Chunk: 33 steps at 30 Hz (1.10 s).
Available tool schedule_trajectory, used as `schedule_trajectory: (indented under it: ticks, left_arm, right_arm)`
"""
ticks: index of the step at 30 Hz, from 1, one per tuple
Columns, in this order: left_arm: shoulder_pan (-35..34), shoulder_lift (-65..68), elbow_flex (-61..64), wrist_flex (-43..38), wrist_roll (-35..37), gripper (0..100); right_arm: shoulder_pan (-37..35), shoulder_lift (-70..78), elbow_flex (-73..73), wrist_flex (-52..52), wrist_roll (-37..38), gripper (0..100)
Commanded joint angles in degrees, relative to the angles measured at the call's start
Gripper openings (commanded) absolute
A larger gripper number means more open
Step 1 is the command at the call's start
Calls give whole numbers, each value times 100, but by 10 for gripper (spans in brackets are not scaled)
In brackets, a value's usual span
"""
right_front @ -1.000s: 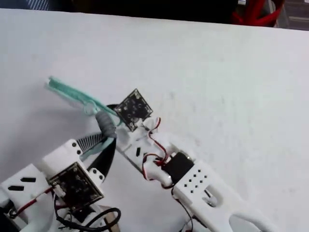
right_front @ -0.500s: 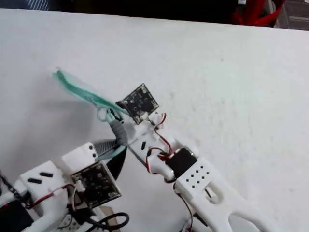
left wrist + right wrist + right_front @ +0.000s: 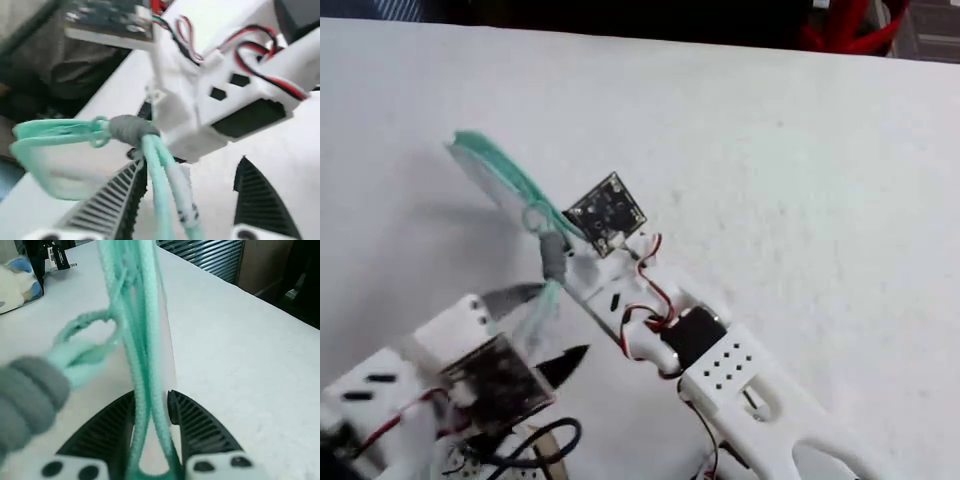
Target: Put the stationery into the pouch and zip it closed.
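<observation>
The teal pouch (image 3: 488,168) hangs edge-on above the white table, and my right gripper (image 3: 152,399) is shut on its rim (image 3: 142,315). A grey zip pull (image 3: 553,258) on a teal cord (image 3: 165,190) dangles beside that gripper. In the left wrist view the grey zip pull (image 3: 131,130) sits just beyond my left gripper (image 3: 192,167). That gripper is open and the cord hangs loose between its ribbed fingers (image 3: 117,200). In the high view the left gripper (image 3: 555,322) is at the lower left, below the pull. What the pouch holds is hidden.
The right arm's white body (image 3: 720,370) runs in from the lower right, close over the left gripper. A soft white and blue thing (image 3: 17,280) and a black object (image 3: 55,257) lie far off on the table. Red gear (image 3: 850,25) stands past the far edge.
My left gripper has opened at the lower left, still close below the grey pull. The pouch has swung up and to the right in the right gripper.
</observation>
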Motion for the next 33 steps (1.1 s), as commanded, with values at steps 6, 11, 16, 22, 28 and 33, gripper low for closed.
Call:
schedule_trajectory:
  ticks: [6, 11, 16, 22, 28, 33]
  left_arm:
    - [-1534, 92, -1732, -9, -1002, 294]
    - [-2132, 171, -1442, -431, -1987, 290]
    - [-3231, 857, -316, -1398, -3349, 290]
    - [-3785, 1464, -281, -1776, -4114, 290]
    - [-3785, 1481, -26, -2233, -4220, 290]
    - [-3547, 1446, 589, -2418, -4211, 290]
  right_arm:
    - [40, -215, -343, 92, -53, 17]
    - [40, -215, -343, 101, 0, 17]
    - [40, -215, -387, 303, 563, 17]
    - [13, -215, -475, 338, 1477, 17]
    - [22, -215, -527, 347, 2119, 17]
    - [48, -233, -492, 532, 2154, 17]
